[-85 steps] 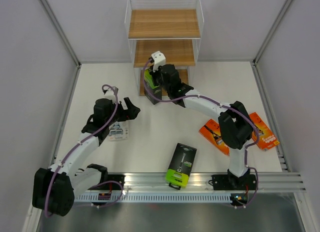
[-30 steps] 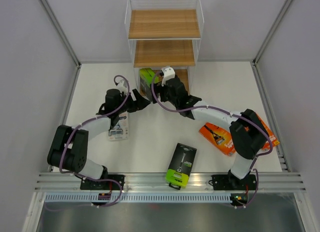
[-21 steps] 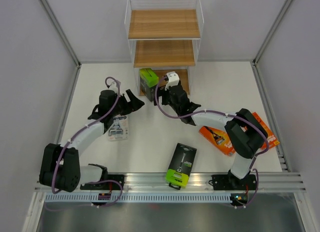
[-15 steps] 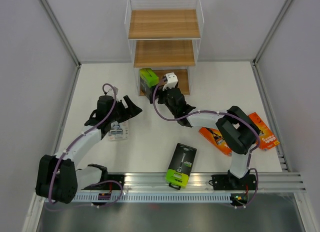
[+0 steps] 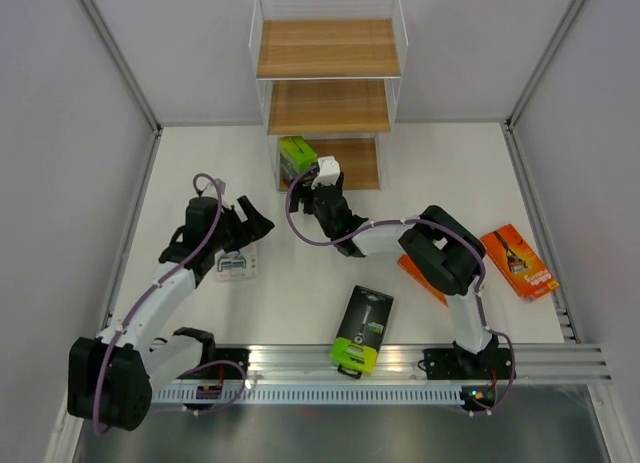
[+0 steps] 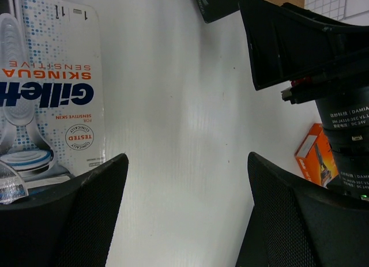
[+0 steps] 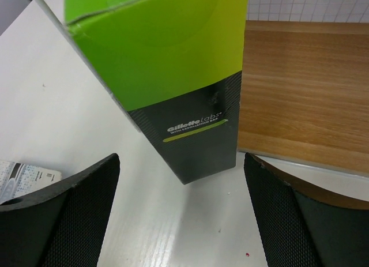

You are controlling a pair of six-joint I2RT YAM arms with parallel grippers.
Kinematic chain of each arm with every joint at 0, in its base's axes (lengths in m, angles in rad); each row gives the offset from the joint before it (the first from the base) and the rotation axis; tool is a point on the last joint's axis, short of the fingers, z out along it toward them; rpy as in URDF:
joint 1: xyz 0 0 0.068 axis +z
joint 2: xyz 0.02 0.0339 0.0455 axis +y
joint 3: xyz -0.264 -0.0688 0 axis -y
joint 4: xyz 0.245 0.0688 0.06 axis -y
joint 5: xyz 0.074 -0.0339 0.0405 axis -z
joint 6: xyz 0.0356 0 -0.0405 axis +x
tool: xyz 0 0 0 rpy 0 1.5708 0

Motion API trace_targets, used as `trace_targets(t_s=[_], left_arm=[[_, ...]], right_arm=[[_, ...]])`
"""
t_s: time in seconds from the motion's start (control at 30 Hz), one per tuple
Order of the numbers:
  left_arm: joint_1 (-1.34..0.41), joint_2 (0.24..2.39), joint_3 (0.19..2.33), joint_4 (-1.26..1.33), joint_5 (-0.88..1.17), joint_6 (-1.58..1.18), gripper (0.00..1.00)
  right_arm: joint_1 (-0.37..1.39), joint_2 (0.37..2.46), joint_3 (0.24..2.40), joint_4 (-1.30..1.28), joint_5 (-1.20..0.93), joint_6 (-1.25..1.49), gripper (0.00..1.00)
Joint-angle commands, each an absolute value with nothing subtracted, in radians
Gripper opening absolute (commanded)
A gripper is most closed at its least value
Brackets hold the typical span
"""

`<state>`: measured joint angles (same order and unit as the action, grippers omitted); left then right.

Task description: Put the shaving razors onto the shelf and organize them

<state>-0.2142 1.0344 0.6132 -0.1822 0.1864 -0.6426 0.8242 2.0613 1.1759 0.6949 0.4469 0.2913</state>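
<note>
At about 9 o'clock on the worktop (image 5: 320,273), the left arm (image 5: 165,283) hung over the small clear-and-blue blister pack (image 6: 49,100). Its jaws stood wide apart and held nothing. In the wrist view the pack lay flat off to one side, partly under one jaw rather than between the two. That pack looked light, with a thin bendable card back and a slick plastic bubble that could dent. The safer hold would probably be across its narrow width at the card edges, and lying flat it offered little to get under. Toward 12 o'clock stood the shelf (image 5: 330,48), with the upper two boards bare in the top view. At its front left corner a black pack with a lime-green end (image 7: 173,76) stood upright, green end up. Its foot seemed to rest on the bottom board (image 7: 300,88), though I could not be sure of that. Close in front of it, the right arm (image 5: 440,253) carried jaws that were also wide apart and held nothing. Tall on a small base, this stiff box would likely tip at a nudge, so a grip low on its flat sides looked wisest. At 6 o'clock a second black pack (image 5: 362,328) lay flat near the rail. At 4 o'clock one orange pack (image 5: 415,271) showed only partly beneath the right arm, and another orange pack (image 5: 518,261) lay well clear at 3 o'clock. Both seemed light stiff card, easily pinched across the short side.
</note>
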Motion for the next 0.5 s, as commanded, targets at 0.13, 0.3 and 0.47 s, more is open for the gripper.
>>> trace_targets(t_s=[0.13,0.3,0.47], left_arm=[[-0.196,0.948,0.586,-0.227,0.15,-0.584,0.9],[-0.19,0.92,0.592,-0.229,0.123,-0.554,0.91],[-0.189,0.927,0.584,-0.232,0.104,-0.545,0.92]], right_arm=[[0.824,2.15,1.229,0.825,0.491,0.238,0.9],[0.821,2.177,1.273,0.818,0.404,0.112,0.77],[0.772,2.207,1.337,0.727,0.245,0.115,0.59]])
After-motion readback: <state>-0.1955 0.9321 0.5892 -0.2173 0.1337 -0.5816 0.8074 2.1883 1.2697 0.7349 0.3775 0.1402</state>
